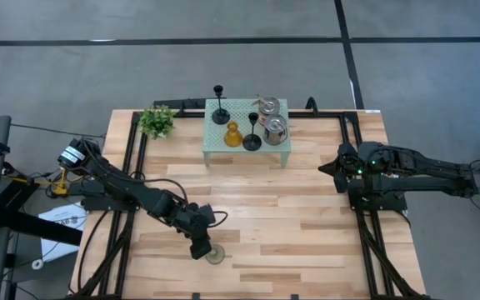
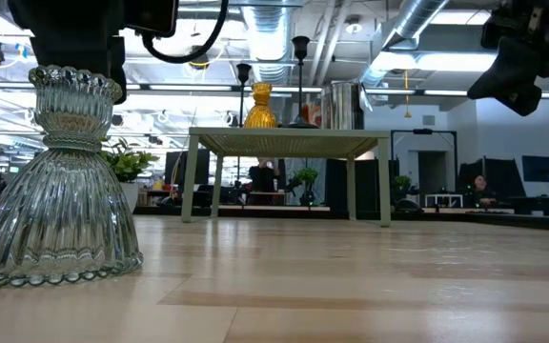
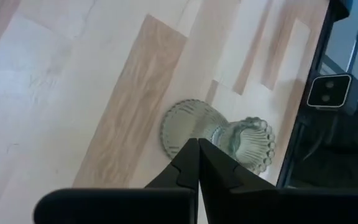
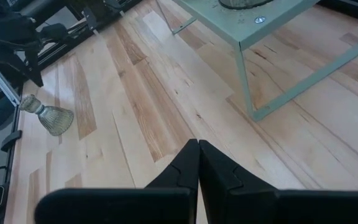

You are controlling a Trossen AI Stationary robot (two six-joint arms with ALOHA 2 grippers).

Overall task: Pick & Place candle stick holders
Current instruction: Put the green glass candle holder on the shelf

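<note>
Plant (image 1: pixel 157 122) sits near the table's (image 1: pixel 307 225) far left corner, at about ten o'clock from the table's middle in the high view. Nearer, at about seven o'clock, the left gripper (image 1: pixel 199 249) hangs just beside the green holder (image 1: pixel 216 255), which stands upright on the wood at the near edge. The wrist view shows that gripper's fingers (image 3: pixel 188 163) pressed together with nothing between them, their tips above the holder and hiding part of its base. In the low view the holder fills the left side, its base in view on the wood and the gripper above it mostly out of frame. At twelve o'clock a pale stand (image 1: pixel 215 142) carries the rest: two black holders (image 1: pixel 220 112), an amber holder (image 1: pixel 232 136), and two silver metal pots (image 1: pixel 273 127) whose outlines run together from above. From table height the metal pair shows as a grey shape to the right of the amber holder. At three o'clock the right gripper (image 1: pixel 327 167) waits above the table's right edge, closed and empty, well apart from the stand.
</note>
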